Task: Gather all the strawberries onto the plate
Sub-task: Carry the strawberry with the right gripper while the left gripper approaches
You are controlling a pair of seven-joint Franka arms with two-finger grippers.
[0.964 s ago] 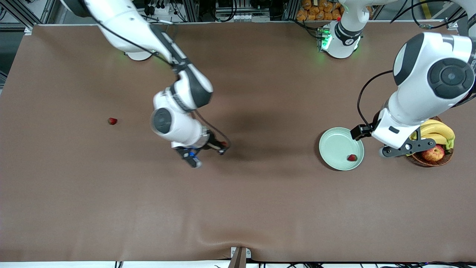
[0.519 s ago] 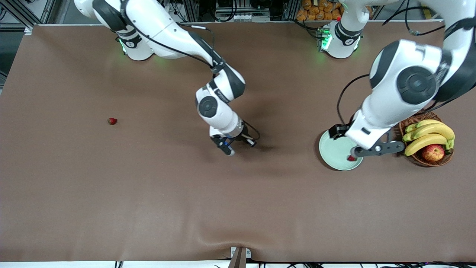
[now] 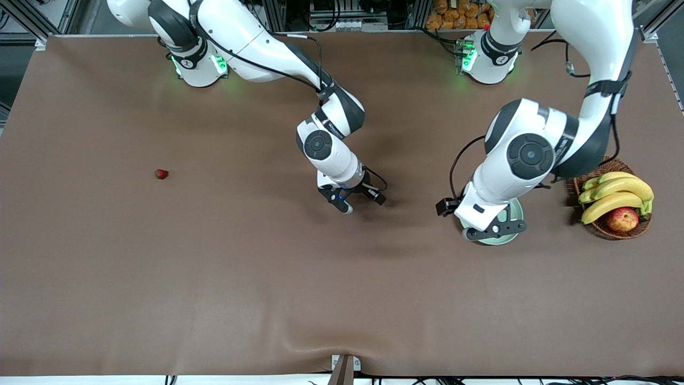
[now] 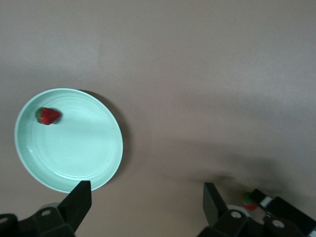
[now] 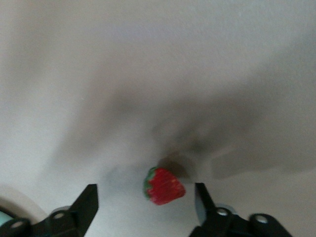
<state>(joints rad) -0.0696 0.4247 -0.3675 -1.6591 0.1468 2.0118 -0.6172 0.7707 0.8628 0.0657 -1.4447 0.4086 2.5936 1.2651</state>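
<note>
The brown table [image 3: 214, 278] fills the front view. The left arm bends down from its base and hangs its wrist right over the plate [image 3: 514, 213], hiding most of it. The left gripper [image 4: 147, 200] is up in the air, fingers spread wide. In its wrist view the pale green plate [image 4: 69, 143] sits off to one side of the gap, outside the jaws. One strawberry [image 4: 48, 116] lies in the plate near the rim, its long axis roughly level in that view.

The right arm stretches out from its base toward the middle of the table, elbow folded, wrist angled down. The right gripper [image 3: 357, 200] is low over bare table, between the two bases' ends. Its jaws are apart, nothing clamped. A second strawberry [image 5: 164, 186] lies on the table between the fingers [image 5: 86, 205], slightly nearer one. It's lying on its side, with the green cap turned away from that finger.

A third strawberry [image 3: 161, 174] sits alone toward the right arm's end of the table, well apart from both grippers.

A wicker basket [image 3: 614, 227] with bananas [image 3: 614, 195] and an apple [image 3: 622, 219] stands just beside the plate.
</note>
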